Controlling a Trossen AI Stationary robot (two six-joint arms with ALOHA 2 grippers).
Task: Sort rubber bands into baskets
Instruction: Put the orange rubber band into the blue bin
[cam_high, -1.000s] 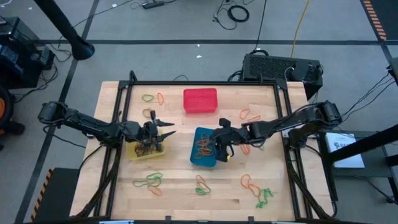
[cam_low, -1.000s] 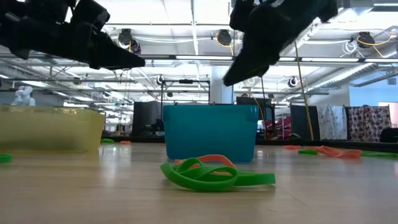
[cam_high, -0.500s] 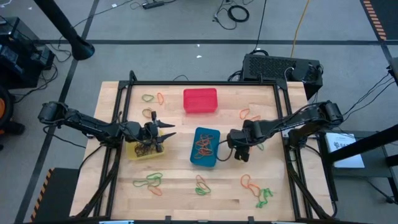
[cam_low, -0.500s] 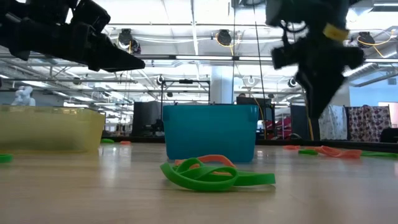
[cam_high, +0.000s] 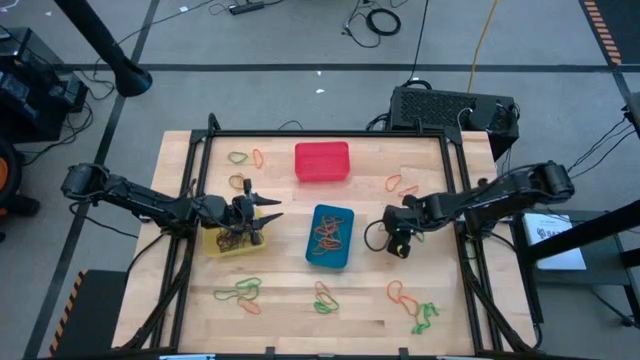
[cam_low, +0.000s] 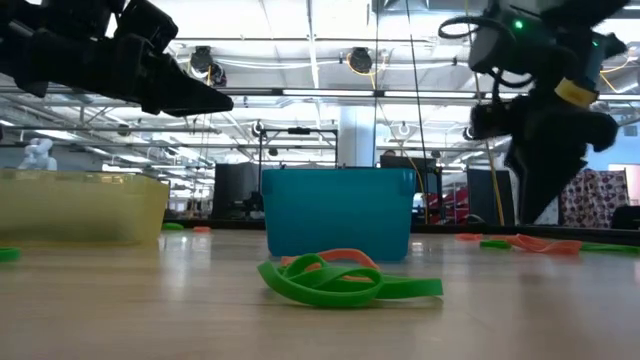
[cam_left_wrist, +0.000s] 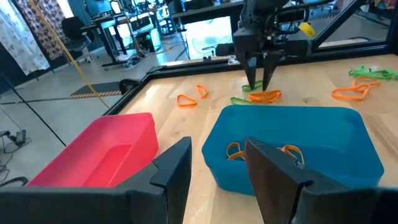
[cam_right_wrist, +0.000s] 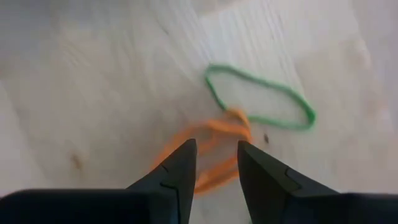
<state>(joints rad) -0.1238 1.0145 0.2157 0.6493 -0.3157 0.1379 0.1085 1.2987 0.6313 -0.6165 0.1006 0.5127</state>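
Wooden tabletop carries red basket near far edge; blue basket central; yellow basket leftward; rubber bands scattered about.

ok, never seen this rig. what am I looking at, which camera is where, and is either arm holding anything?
Two dark robot arms work at a wooden table, sorting rubber bands into baskets. One picture looks straight down, one looks level across the tabletop, and one camera sits on each wrist. A red basket, a blue basket with orange bands inside and a yellow basket stand on the table, with loose bands scattered around. The left gripper hangs open over the yellow basket, empty. The right gripper points down at an orange band lying tangled with a green band, fingers apart, nothing gripped.
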